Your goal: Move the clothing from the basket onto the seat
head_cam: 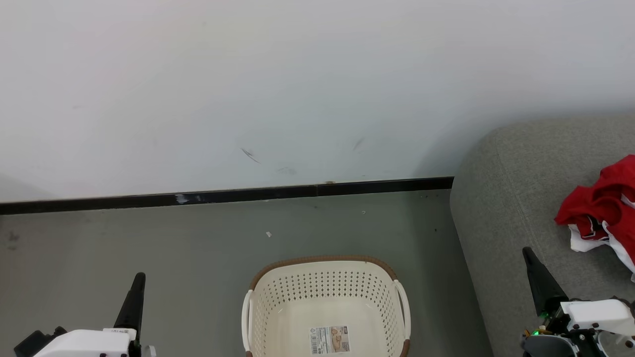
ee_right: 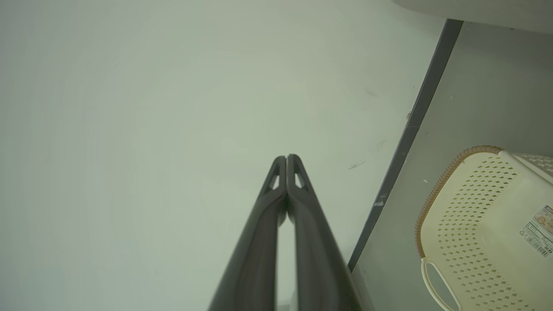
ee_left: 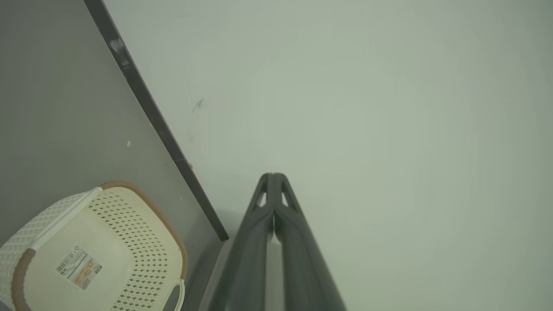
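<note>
Nearest you, the left gripper [head_cam: 140, 275] and the right gripper [head_cam: 527, 251] point forward, fingers pressed together and grasping nothing. Between them the cream laundry basket [head_cam: 322, 259] stands on the floor [head_cam: 149, 238], with just a label sticker [head_cam: 329, 339] on its bottom. Beyond and right of the right gripper, the red clothing [head_cam: 603, 203] lies crumpled on the grey sofa seat [head_cam: 511, 198], well apart from the basket, so your right arm is nearer and the transfer looks finished.
</note>
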